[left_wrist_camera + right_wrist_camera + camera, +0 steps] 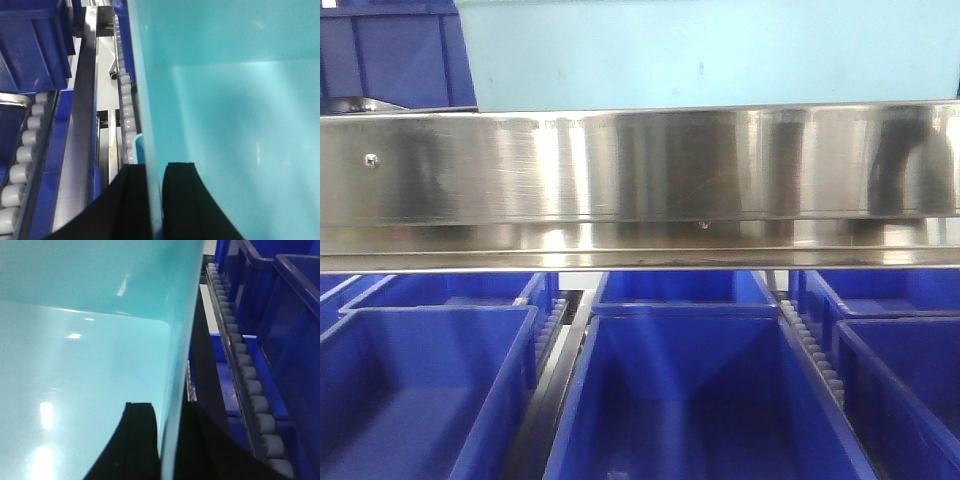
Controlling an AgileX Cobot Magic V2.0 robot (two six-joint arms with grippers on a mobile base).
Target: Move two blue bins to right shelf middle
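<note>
A light blue bin [700, 55] hangs above the steel shelf rail at the top of the front view. My left gripper [156, 170] is shut on its left wall, one black finger [135, 200] outside and the other inside. The bin's pale interior [235, 100] fills the right part of the left wrist view. My right gripper [167, 407] is shut on the opposite wall, gripping it from both sides, with the bin's floor [75, 340] to its left. A second light blue edge [137, 147] shows just outside the left wall; I cannot tell whether it belongs to another bin.
A wide shiny steel rail [640, 180] crosses the front view below the held bin. Under it stand dark blue bins [680, 390] [410, 390] [910, 380], separated by roller tracks [810, 345]. More rollers [125, 100] [245, 375] and dark blue bins [295, 315] flank both sides.
</note>
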